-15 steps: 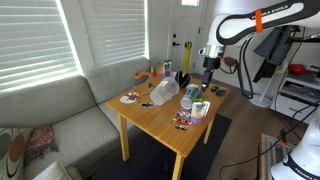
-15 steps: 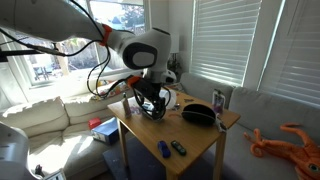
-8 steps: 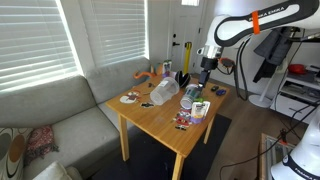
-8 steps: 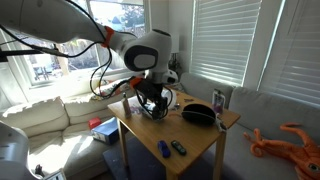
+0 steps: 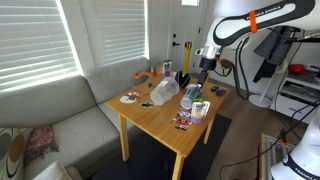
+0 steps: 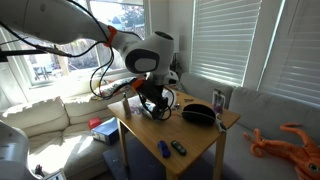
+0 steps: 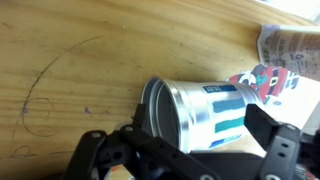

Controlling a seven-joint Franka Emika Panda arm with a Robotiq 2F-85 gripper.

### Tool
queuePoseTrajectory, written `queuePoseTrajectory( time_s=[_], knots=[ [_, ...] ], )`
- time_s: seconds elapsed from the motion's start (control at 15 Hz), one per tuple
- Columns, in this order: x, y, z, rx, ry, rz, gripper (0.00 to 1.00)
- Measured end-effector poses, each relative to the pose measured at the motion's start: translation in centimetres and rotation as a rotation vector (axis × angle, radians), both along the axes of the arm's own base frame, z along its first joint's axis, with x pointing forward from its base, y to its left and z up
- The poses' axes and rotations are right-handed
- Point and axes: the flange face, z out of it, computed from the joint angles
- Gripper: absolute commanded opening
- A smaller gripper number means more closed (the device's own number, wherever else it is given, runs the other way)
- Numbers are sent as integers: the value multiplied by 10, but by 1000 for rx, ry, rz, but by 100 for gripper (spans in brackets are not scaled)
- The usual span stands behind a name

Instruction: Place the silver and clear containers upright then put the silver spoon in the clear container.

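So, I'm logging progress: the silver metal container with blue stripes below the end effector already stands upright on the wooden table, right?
Not upright. The silver metal container with blue stripes below the end effector lies on its side on the wooden table, with its open mouth turned sideways. The wrist view shows this.

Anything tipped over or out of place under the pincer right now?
Yes. The silver container lies on its side on the table in the wrist view, when it should stand upright. The open pincer is just over it.
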Motion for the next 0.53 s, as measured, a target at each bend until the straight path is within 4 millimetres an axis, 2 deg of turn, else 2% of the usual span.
queuePoseTrajectory(
  time_s=[0.07, 0.2, 0.53],
  knots=[
    [1, -1, -1, 20, -14, 13, 100],
    [3, -4, -3, 57, -42, 29, 74],
    [8, -5, -14, 123, -64, 49, 38]
  ],
)
